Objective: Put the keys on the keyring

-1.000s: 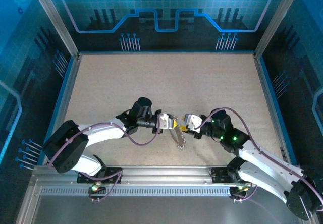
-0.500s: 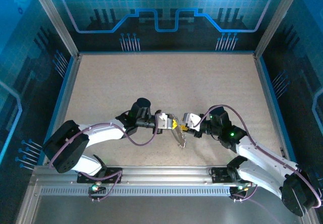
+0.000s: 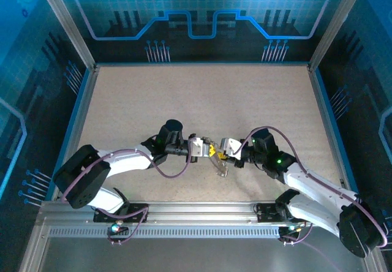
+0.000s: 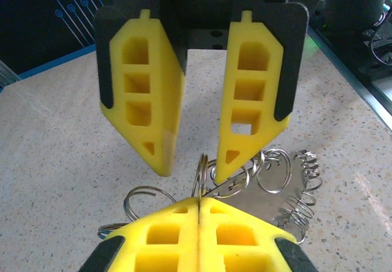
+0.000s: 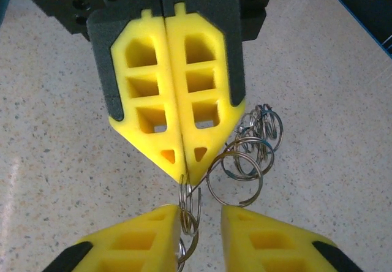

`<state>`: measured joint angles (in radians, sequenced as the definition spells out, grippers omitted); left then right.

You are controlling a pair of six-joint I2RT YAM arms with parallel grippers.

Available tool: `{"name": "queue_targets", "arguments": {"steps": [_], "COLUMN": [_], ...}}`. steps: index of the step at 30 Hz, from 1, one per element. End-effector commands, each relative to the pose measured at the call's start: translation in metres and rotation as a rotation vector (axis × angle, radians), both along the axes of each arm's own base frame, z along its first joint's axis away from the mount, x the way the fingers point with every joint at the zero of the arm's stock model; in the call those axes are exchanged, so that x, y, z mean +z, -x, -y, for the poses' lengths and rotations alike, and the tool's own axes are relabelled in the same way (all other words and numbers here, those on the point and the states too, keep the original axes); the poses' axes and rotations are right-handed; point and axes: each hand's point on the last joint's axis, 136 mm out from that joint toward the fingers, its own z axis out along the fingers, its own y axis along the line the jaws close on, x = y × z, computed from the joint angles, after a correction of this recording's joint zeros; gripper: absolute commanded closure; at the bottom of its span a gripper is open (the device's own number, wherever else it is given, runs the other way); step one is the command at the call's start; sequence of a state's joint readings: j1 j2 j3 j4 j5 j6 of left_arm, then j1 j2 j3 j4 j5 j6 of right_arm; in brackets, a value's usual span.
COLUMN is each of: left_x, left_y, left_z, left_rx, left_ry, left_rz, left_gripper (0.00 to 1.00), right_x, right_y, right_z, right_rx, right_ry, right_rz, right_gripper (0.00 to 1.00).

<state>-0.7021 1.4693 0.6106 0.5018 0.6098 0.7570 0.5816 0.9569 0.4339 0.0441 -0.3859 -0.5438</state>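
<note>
My left gripper (image 5: pixel 184 179) was clamped shut on one wire loop of the keyring (image 5: pixel 252 138), holding it edge-on well above the worktop (image 3: pixel 184 100), close to its middle. My right gripper (image 5: pixel 200 211) faced it tip to tip, fingers partly apart, with that loop standing in the gap but not pinched. I could make out no keys on the loops, so I judged the threading was all left to do.

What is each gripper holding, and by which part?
The left gripper pinches the keyring by one ring's rim. The right gripper holds nothing; its jaws stand apart around that ring.
</note>
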Motion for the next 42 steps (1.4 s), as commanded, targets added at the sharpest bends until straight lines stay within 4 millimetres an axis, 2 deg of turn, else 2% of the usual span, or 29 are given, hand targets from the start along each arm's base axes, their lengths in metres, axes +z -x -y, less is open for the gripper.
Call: {"name": "queue_targets", "arguments": {"steps": [1,5,7,8,9,12,18,30,37,42], "left_x": [-0.009,-0.01,-0.011,-0.011,-0.011,-0.002,0.009,0.025,0.022,0.02], "left_y": [0.006,0.004,0.002,0.0,0.0,-0.001,0.008,0.009,0.008,0.003], "left_z": [0.0,0.0,0.0,-0.001,-0.001,-0.003,-0.002,-0.003,-0.009,-0.01], "left_rx": [-0.028,-0.02,-0.004,0.005,0.009,-0.001,-0.047,-0.045,-0.022,0.002], "left_ry": [0.003,-0.004,-0.011,-0.014,-0.021,-0.051,-0.094,-0.085,-0.098,-0.122], "left_rz": [-0.027,-0.024,-0.017,-0.014,-0.011,0.018,0.063,0.086,0.079,0.068], "left_gripper": [1.0,1.0,1.0,0.94,0.79,0.73,0.73,0.76,0.79,0.79], "right_x": [0.002,0.002,0.006,0.009,0.013,0.021,0.025,0.021,0.023,0.018], "right_y": [-0.005,0.0,0.002,0.004,0.006,0.01,0.014,0.009,-0.005,-0.006], "right_z": [-0.001,-0.004,-0.005,-0.006,-0.007,-0.01,-0.012,-0.008,-0.001,0.0], "right_rx": [0.001,0.032,0.049,0.057,0.064,0.076,0.085,0.035,-0.063,-0.075], "right_ry": [0.01,-0.005,-0.015,-0.022,-0.03,-0.046,-0.027,0.019,0.066,0.075], "right_rz": [0.005,-0.005,0.008,0.017,0.03,0.065,0.127,0.166,0.117,0.102], "right_gripper": [0.85,0.98,1.0,1.0,1.0,1.0,1.0,1.0,1.0,1.0]}}
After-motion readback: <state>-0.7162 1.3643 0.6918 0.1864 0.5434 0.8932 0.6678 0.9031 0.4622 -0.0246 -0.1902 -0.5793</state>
